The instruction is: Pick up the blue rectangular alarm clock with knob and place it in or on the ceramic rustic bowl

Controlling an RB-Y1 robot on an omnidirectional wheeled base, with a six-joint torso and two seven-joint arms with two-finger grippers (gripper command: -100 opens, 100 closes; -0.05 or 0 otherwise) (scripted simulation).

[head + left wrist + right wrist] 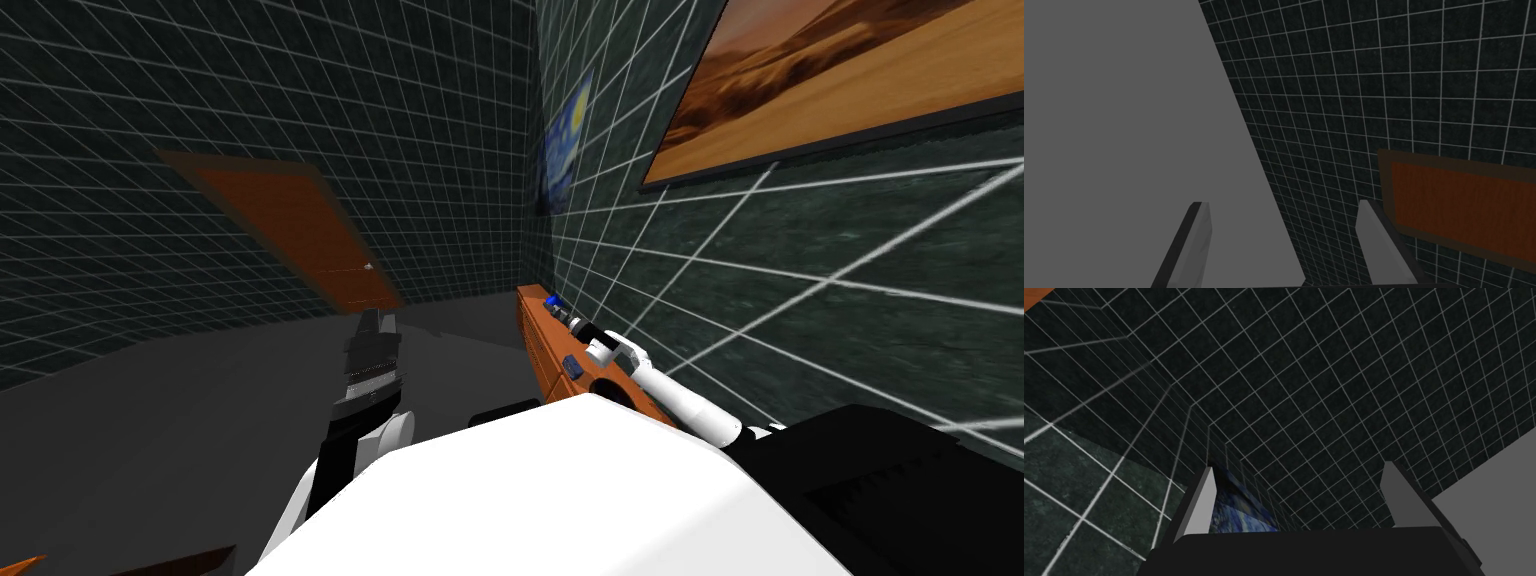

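Tiled walls (300, 120): dark with pale grid lines, meeting in a corner beyond the far end of the cabinet.
Floor (200, 400): dark grey, a wide open stretch between the cabinet's front edge and the wall with the door.
Door (290, 230): orange-brown and shut, set in the far wall ahead, left of the cabinet.
Cabinet (540, 345): narrow, orange wood, its long back edge against the wall on my right and its front edge facing the open floor.
Right gripper (570, 318) (1296, 470): stretched out low over the cabinet top close to the wall, fingers spread wide with nothing between them.
Left gripper (372, 335) (1281, 202): held over the open floor, well apart from the cabinet, fingers spread wide and holding nothing.
Darker blue block (572, 366): on the cabinet top near its front edge, beside the right forearm.
Bright blue thing (553, 300): at the cabinet's far end, just ahead of the right gripper. I cannot tell which of the two blue things is the alarm clock.
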